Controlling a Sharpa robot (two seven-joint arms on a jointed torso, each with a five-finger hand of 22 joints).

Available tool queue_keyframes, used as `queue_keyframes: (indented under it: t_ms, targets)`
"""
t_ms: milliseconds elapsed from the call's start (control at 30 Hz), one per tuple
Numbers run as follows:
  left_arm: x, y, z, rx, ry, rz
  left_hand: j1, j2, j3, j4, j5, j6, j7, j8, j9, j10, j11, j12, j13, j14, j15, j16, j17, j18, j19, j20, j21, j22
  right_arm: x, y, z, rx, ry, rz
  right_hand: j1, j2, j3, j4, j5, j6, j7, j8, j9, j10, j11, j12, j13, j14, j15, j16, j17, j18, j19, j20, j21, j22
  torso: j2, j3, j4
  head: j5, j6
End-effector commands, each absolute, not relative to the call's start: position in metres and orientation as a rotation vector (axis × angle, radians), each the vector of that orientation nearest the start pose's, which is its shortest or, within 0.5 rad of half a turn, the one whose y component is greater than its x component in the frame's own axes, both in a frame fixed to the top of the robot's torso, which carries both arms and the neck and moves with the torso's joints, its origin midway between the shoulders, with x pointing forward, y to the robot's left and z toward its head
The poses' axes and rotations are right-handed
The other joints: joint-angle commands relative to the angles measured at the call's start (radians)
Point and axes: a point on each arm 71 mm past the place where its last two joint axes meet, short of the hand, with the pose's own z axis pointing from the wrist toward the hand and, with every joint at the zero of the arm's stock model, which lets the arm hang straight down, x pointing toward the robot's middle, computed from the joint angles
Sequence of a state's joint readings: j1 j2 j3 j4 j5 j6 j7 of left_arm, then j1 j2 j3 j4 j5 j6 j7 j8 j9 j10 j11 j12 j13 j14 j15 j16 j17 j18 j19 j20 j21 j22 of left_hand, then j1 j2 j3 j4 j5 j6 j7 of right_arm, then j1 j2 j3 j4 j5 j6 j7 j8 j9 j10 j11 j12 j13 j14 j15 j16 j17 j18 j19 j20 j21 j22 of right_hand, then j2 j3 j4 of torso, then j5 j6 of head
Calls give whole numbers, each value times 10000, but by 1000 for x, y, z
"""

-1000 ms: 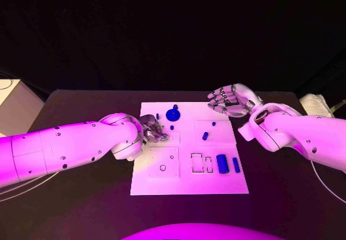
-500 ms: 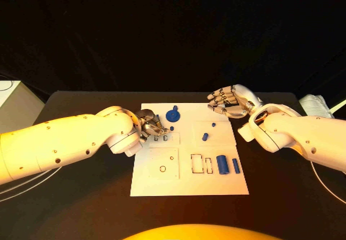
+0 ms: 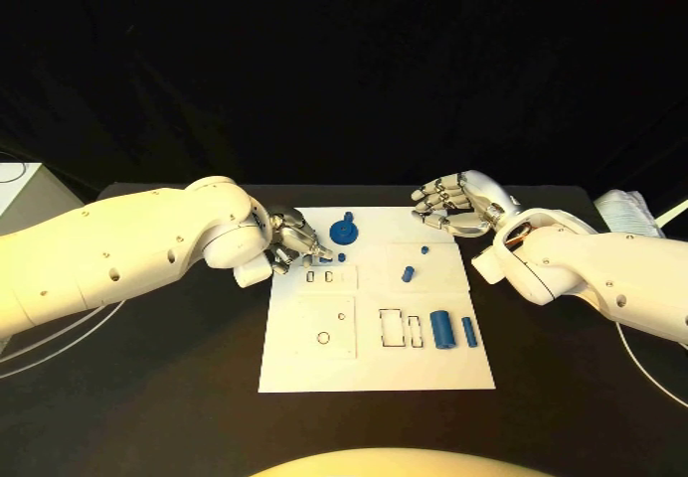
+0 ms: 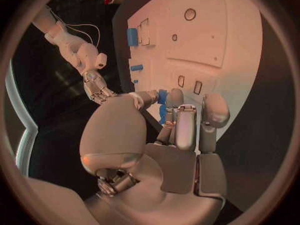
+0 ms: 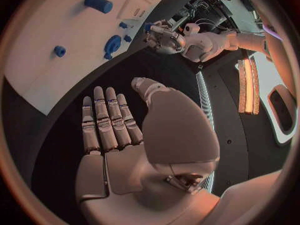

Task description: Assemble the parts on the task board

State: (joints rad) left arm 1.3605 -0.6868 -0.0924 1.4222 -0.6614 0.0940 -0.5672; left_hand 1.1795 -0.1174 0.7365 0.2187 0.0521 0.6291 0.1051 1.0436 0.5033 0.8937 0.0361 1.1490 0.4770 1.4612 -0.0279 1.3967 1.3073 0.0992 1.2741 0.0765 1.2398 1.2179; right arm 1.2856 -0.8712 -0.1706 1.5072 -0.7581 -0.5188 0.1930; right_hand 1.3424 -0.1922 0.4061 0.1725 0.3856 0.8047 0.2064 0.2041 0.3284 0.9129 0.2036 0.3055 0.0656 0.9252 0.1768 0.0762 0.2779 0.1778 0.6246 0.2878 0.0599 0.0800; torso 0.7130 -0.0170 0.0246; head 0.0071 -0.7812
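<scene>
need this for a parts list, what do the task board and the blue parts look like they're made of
Task board: looks like matte white plastic or painted sheet, flat with clean cut-out slots. Blue parts: probably moulded or printed plastic, with uniform colour and dull sheen. Neither is certain from looks alone.

Left hand (image 4: 164, 135) occupies the middle of the left wrist view, fingers (image 4: 185, 125) reaching over the near edge of the white task board (image 4: 215, 45). A small blue part (image 4: 162, 96) sits between the thumb tip and the nearest finger; whether it is gripped cannot be told. A second blue piece (image 4: 163, 116) shows just below it, partly hidden behind the fingers. On the board: two small rectangular slots (image 4: 189, 84) close to the fingertips, two round holes (image 4: 189, 14) further off, a blue cylinder (image 4: 132, 36) and a smaller blue piece (image 4: 137, 67) near the far edge. Right hand (image 4: 99, 89) hangs beyond the board, fingers extended, holding nothing
</scene>
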Motion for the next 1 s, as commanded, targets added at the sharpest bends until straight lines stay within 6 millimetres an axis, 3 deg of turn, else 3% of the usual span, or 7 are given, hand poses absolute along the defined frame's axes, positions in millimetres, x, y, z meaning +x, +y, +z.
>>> queue_keyframes:
  t_ms: [33,167,400,733,867,900,1000]
  targets:
    - [502,157,-181,-3109,26431,-6699,125,285,1530,-1659,-41,24,86,-53,-25,-87,42,-76,-11,-69,49,-77,84,73,-115,18,-97,-75,489,-225,-179,3718,15504,10154,46,-10,14,-42,32,51,573,-48,-14,64,15,-54,-16,-10,37,-48,-8,-48,-65,34,-30,-17,-3,-9,-8,8,-15]
    - [512,155,-179,-2733,26721,-6366,108,340,1523,-1753,-41,10,109,-73,-30,-132,62,-82,0,-92,68,-75,86,73,-136,32,-107,-76,489,-225,-179,3719,15521,10163,56,-10,30,-57,64,52,572,-50,-17,65,14,-57,-16,-11,38,-47,-18,-49,-73,34,-29,-25,-9,6,-2,-7,-38]
    - [526,142,-172,-2497,26044,-5623,-204,527,1577,-2074,-38,38,133,-71,-11,-129,83,32,90,-2,89,104,283,24,28,60,90,131,490,-223,-180,3709,15540,10184,150,-8,182,-189,253,60,568,-66,-37,74,9,-81,-19,-7,36,-37,-77,-47,-78,34,-20,-75,9,-13,24,39,-42]
    - [533,123,-166,-1544,24964,-4429,-1329,528,2664,-3276,1,204,129,119,116,-65,59,311,315,214,55,429,621,-71,377,30,564,588,490,-221,-181,3682,15554,10210,217,-18,309,-294,342,66,566,-77,-51,85,4,-100,-20,-4,33,-32,-117,-45,-82,34,-17,-107,6,-7,16,102,-50]
    - [531,118,-170,-1192,24793,-4073,-1785,507,2990,-3552,375,323,78,223,151,252,7,472,598,375,7,628,873,-132,585,-13,817,832,490,-221,-181,3671,15555,10212,252,-32,472,-388,156,70,564,-91,-68,95,12,-122,-22,3,32,-26,-158,-45,-89,37,-15,-138,5,-10,24,102,-64]
    - [530,116,-172,-1142,24784,-4016,-1962,492,3057,-3622,692,375,47,269,165,404,-21,541,728,437,-20,707,977,-164,687,-37,934,948,490,-221,-181,3669,15555,10210,247,-34,550,-415,60,77,569,-96,-75,99,7,-132,-23,5,34,-24,-178,-44,-82,35,-12,-149,5,-10,22,108,-65]
    - [527,113,-177,-1203,24772,-3983,-2227,498,3141,-3740,1081,442,-7,349,189,610,-76,624,904,504,-70,787,1081,-194,787,-83,1056,1064,490,-221,-181,3663,15555,10207,247,-37,585,-431,37,79,568,-98,-79,101,6,-136,-23,6,33,-23,-187,-44,-90,35,-13,-155,5,-5,17,107,-96]
